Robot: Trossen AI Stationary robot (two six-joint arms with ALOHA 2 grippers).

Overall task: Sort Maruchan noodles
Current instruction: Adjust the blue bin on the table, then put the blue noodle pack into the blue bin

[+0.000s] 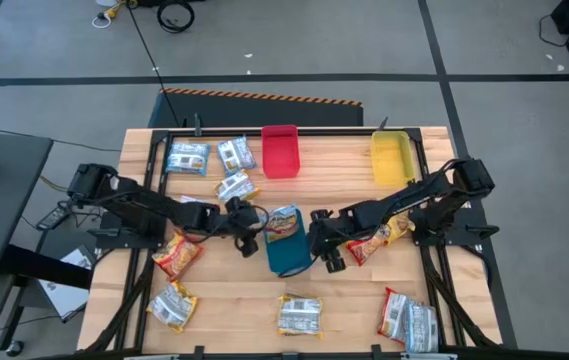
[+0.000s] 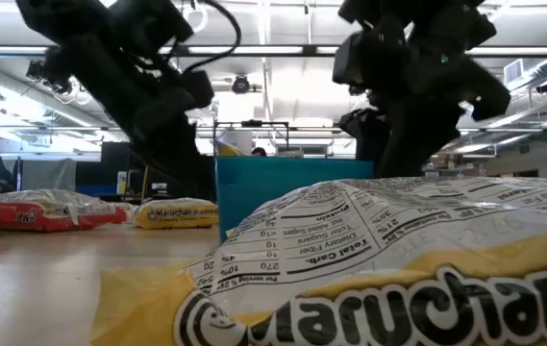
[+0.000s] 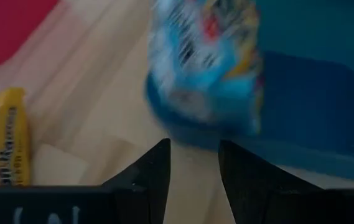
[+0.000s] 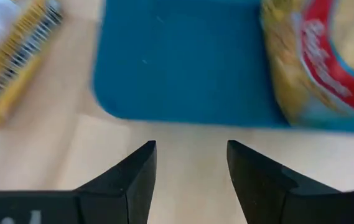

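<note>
Blue noodle packet (image 1: pixel 284 222) lies in the blue tray (image 1: pixel 286 255) between both spread, empty pincers.

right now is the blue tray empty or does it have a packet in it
Not empty: one blue packet lies at the far end of the blue tray; the rest of the tray shows bare.

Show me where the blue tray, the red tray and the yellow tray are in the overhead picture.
blue tray (image 1: pixel 286 257): high view, on its bare floor below the packet.
red tray (image 1: pixel 280 155): high view, middle of its floor.
yellow tray (image 1: pixel 391 160): high view, middle of its floor.
</note>
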